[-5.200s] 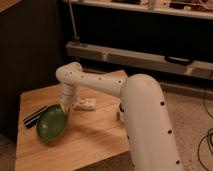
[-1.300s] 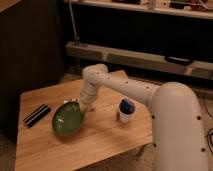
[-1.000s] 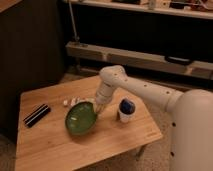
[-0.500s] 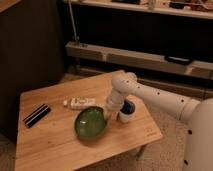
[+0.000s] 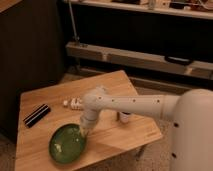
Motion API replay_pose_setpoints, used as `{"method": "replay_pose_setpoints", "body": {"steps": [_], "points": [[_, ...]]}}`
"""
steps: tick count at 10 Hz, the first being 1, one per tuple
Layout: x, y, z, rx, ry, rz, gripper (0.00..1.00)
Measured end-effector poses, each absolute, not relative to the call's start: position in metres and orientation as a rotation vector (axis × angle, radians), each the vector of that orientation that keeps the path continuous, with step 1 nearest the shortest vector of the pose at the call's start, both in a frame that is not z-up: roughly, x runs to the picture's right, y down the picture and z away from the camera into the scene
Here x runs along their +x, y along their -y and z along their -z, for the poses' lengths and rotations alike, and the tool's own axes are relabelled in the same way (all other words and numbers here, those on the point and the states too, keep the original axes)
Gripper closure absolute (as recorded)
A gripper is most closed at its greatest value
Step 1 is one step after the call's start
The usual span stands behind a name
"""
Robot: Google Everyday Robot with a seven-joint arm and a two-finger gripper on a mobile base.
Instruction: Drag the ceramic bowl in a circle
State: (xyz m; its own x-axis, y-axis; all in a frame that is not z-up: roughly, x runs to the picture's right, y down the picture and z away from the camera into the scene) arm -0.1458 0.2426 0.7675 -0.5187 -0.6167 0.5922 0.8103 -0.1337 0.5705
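ceramic bowl [image 5: 67, 145] dragged leftward and nearer the camera, jaws carried with it, now at its upper right rim

On the wooden table [image 5: 116, 84] lie a black bar [image 5: 37, 115] and, nearby, a small white bottle [image 5: 74, 103].

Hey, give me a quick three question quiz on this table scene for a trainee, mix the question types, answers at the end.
1. True or false: the claw is at the rim of the ceramic bowl.
2. Where on the table does the bowl sit? A) near-left corner B) far-right corner C) dead centre
3. Fill in: the flat bar lying left of the claw is ____ in colour.
Key: 1 true; 2 A; 3 black.
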Motion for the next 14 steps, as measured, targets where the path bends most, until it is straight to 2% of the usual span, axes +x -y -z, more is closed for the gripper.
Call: {"method": "replay_pose_setpoints", "body": {"steps": [3, 6, 11, 14], "points": [[-0.22, -0.229, -0.771, -0.206, 1.111, 1.881, 1.0], [-0.235, -0.183, -0.781, -0.169, 1.075, 1.881, 1.0], [-0.15, -0.109, -0.831, -0.208, 1.051, 1.737, 1.0], [-0.078, -0.124, -0.854, -0.269, 1.067, 1.611, 1.0]]}}
